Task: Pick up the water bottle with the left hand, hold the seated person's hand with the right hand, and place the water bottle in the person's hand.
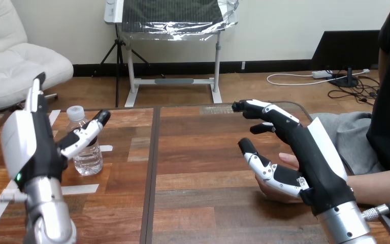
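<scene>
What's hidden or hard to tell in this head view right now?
- The person's hand: mostly covered in the head view by the right hand, so I cannot tell whether they touch.
- The water bottle: the left hand crosses its middle with the thumb, and it is unclear whether there is contact.
- The person's forearm: cut off by the view's right edge.

The head camera, close above the near edge of the brown wooden plank table [203, 168], faces forward and down.
</scene>
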{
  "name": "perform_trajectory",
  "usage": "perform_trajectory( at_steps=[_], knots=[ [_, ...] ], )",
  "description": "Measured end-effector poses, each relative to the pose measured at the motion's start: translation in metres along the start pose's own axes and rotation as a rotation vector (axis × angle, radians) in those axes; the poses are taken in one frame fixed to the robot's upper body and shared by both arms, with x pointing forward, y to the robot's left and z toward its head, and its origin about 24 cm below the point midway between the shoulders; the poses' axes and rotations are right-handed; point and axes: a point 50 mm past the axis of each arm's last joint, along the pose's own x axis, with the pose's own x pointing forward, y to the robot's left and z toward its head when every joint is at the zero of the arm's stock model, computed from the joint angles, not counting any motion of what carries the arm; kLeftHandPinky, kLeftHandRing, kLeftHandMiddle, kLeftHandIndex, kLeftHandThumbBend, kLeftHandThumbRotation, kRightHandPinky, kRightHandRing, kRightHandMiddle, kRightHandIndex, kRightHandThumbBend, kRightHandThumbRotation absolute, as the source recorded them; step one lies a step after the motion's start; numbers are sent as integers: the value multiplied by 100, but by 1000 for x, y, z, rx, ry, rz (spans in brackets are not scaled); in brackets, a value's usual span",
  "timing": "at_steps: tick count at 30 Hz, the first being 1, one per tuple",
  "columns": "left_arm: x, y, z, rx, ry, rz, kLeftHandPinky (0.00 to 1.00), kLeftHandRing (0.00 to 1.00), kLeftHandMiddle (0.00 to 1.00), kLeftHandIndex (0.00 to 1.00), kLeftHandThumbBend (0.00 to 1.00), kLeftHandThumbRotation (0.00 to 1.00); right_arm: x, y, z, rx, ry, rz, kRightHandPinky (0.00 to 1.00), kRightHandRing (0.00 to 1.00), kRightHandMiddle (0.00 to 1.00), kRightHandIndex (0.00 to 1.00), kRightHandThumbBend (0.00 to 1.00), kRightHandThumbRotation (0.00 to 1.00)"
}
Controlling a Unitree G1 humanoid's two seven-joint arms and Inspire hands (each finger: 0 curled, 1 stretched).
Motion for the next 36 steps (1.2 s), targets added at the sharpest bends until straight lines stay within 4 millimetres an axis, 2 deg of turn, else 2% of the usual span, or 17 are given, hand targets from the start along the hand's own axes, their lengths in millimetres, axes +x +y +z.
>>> perform_trajectory(
  at_steps=[13, 36],
  knots=[
    [16, -4, -1, 12, 63, -50, 77, 88, 91, 92, 98, 62, 4, -1, 0, -4, -7, 1, 67, 80, 84, 76, 31, 0],
    [40, -5, -3, 27, 131, -124, 76, 86, 88, 89, 98, 63, 4, -1, -2, -12, 1, 15, 68, 80, 84, 75, 32, 0]
  ],
)
